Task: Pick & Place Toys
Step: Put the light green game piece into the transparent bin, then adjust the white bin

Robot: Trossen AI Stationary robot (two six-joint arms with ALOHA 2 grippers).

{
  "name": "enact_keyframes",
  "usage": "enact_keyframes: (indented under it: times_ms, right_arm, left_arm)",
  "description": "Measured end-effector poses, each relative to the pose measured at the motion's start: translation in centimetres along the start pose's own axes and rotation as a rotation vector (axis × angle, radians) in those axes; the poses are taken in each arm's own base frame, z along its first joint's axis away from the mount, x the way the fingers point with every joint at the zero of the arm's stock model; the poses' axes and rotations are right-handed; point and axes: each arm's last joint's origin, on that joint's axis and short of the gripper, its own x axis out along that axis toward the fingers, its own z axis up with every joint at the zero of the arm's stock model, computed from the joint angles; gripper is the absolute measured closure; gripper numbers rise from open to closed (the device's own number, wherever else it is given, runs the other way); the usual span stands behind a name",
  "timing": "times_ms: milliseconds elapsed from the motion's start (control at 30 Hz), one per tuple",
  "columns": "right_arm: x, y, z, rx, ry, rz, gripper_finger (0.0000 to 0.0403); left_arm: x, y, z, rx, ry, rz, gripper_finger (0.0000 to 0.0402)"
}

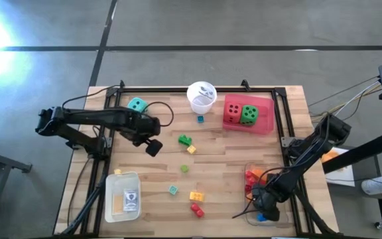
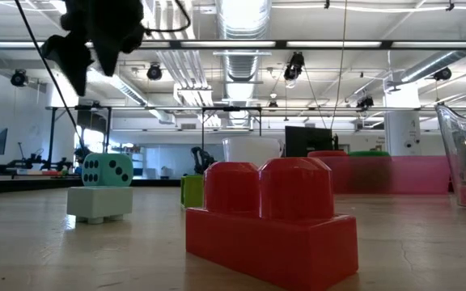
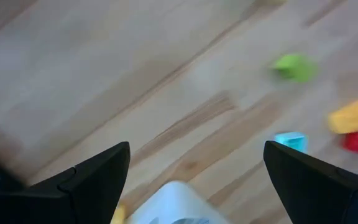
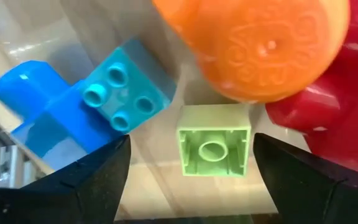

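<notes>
My right gripper [image 1: 265, 207] hangs open, pointing down into the clear tray [image 1: 252, 170] at the table's near right. A light green brick [image 4: 214, 148] lies hollow side up on the tray floor between the fingers, which do not touch it. Beside it lie blue bricks [image 4: 79, 106], an orange piece [image 4: 260, 43] and a red piece [image 4: 319, 121]. My left gripper [image 1: 153, 146] hangs open and empty above the table's left half. Loose bricks rest on the wood: green [image 1: 186, 140], yellow [image 1: 196, 196], red [image 1: 197, 210]. A teal die [image 1: 136, 105] stands at the far left.
A white cup [image 1: 201, 96] and a pink tray [image 1: 265, 113] holding a red die and a green die stand at the far side. A white tray [image 1: 122, 196] lies near left. Black rails [image 1: 280, 119] frame the work area.
</notes>
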Motion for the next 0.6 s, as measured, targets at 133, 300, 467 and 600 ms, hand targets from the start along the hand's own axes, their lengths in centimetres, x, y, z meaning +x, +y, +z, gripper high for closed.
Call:
enact_keyframes:
  times_ms: [133, 300, 467, 600]
  right_arm:
    - [-0.7, 0.4, -0.1, 0.006, -0.012, 0.026, 0.0070]
    - [-2.2, 1.5, -0.1, -0.021, -0.043, 0.083, 0.0069]
    - [-3.9, 2.0, -0.3, -0.050, -0.123, 0.048, 0.0069]
    - [-4.6, 2.0, -0.5, -0.042, -0.126, 0.004, 0.0069]
  left_arm:
    - [1.5, 1.0, -0.8, -0.044, 0.097, 0.072, 0.0031]
    - [3.3, 1.5, -1.9, 0.029, 0.224, 0.063, 0.0031]
    - [3.6, 0.7, -4.1, 0.302, 0.278, 0.062, 0.0031]
    - [3.6, -0.2, -6.1, 0.523, 0.293, 0.059, 0.0031]
